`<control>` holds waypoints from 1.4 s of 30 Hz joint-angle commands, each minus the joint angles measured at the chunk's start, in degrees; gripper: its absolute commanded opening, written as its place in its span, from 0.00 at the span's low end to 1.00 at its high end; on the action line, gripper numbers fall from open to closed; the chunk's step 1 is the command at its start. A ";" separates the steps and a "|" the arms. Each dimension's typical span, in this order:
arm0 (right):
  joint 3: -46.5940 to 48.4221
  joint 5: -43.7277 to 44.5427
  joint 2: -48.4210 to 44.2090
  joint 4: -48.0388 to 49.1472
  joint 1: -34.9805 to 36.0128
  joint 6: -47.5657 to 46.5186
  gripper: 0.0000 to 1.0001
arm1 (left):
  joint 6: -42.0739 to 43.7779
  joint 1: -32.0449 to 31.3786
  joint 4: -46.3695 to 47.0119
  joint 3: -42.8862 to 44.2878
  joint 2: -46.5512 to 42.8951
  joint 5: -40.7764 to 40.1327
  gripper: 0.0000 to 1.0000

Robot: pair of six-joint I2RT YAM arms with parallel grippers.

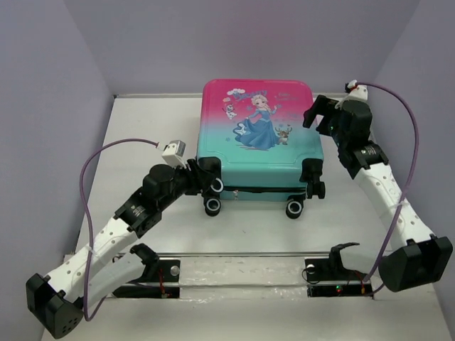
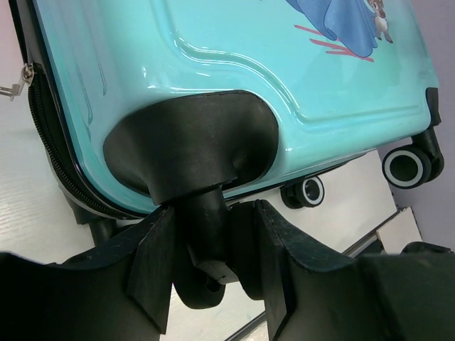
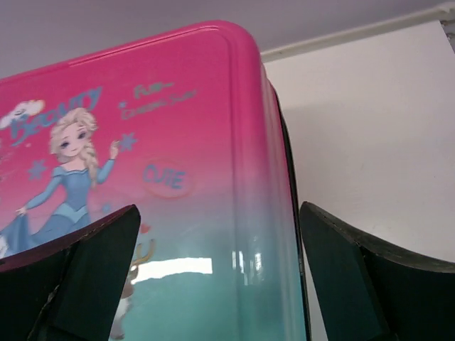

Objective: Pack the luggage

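The luggage (image 1: 256, 135) lies flat and closed in the middle of the table, its pink-to-teal lid with the princess print facing up and its black wheels toward me. My left gripper (image 1: 205, 177) is at the near left corner, shut on the black caster (image 2: 206, 220) under the teal shell (image 2: 213, 50), with a finger on each side of the stem. My right gripper (image 1: 318, 114) hangs open by the luggage's far right edge. In the right wrist view its jaws (image 3: 219, 213) straddle the lid's right rim (image 3: 249, 177) without touching it.
Two more white-ringed wheels (image 2: 407, 165) (image 2: 306, 190) stand at the luggage's near end. A zipper pull (image 2: 14, 82) hangs off its left side. A clear rail (image 1: 242, 257) runs across the table's near edge between the arm bases. Walls close in on both sides.
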 commanded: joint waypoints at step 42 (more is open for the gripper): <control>-2.41 -36.97 -4.43 17.95 -1.16 -0.90 0.21 | -0.21 -21.00 30.10 5.68 18.13 -0.25 0.06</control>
